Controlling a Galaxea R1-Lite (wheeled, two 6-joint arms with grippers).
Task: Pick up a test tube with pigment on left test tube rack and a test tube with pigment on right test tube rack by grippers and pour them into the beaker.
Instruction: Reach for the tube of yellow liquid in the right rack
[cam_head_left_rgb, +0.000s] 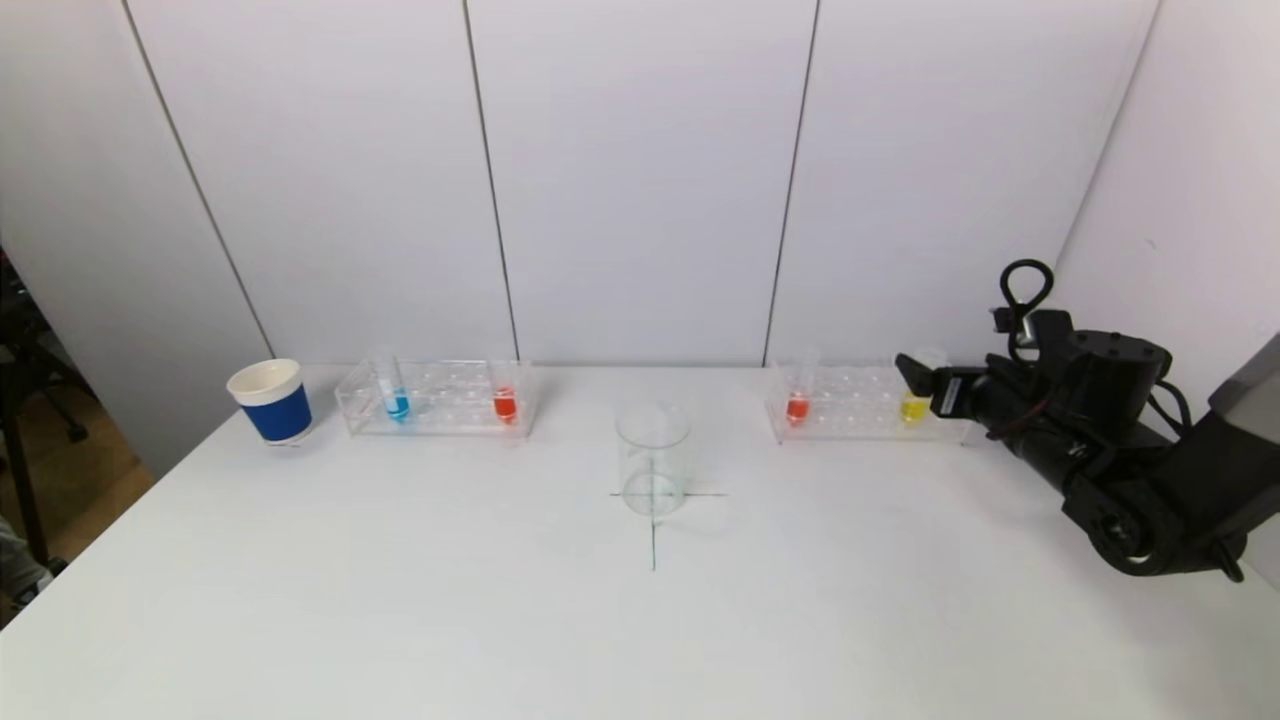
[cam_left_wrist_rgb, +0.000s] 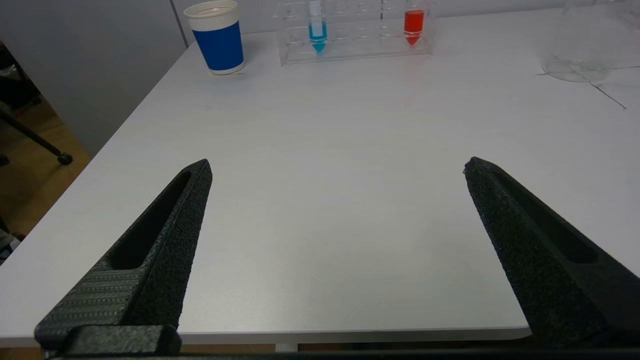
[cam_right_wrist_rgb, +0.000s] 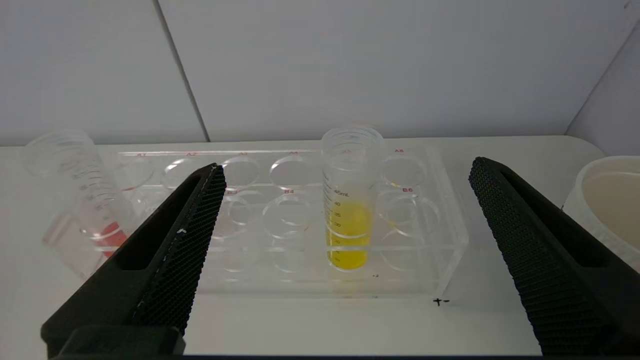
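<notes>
The right gripper (cam_right_wrist_rgb: 345, 170) is hovering spread wide before the yellow tube (cam_right_wrist_rgb: 350, 200), while only the left wrist view is showing the left gripper (cam_left_wrist_rgb: 337, 167), spread above the table (cam_left_wrist_rgb: 325, 200)

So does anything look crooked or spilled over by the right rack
No: the red tube in the right rack stands upright, and so does the yellow tube. No spills show on the table. The open right gripper faces the yellow tube.

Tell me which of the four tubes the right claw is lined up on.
The yellow tube in the right rack. It stands centred between the open right claw; the red tube in that rack sits off to one side, and the other two are in the far rack.
</notes>
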